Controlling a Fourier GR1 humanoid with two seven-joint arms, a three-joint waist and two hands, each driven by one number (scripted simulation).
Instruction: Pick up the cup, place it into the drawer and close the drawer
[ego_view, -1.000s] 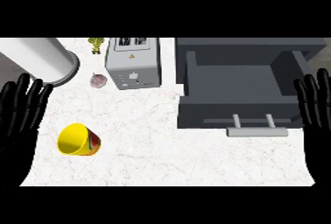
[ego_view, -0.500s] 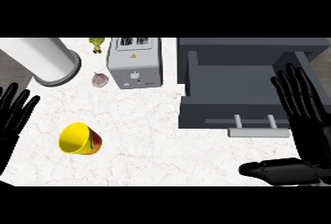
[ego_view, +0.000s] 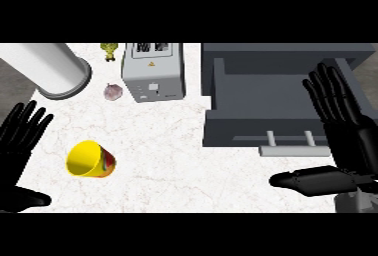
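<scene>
Fingers of the left hand (ego_view: 21, 137) are spread straight at 9 o'clock, holding nothing. At 8 o'clock the yellow cup (ego_view: 89, 160) appears upright on the counter (ego_view: 170, 150). Right hand (ego_view: 343, 125) fingers extend wide over the open drawer (ego_view: 273, 95) at 3 o'clock.

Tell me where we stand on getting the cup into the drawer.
Early stage. Done: the drawer already stands open, nothing visible inside. In hand: nothing; the left hand is open beside the yellow cup, which stands upright on the counter, and the right hand is open over the drawer's right side. Left: grasp the cup, set it in the drawer, push the drawer shut.
</scene>
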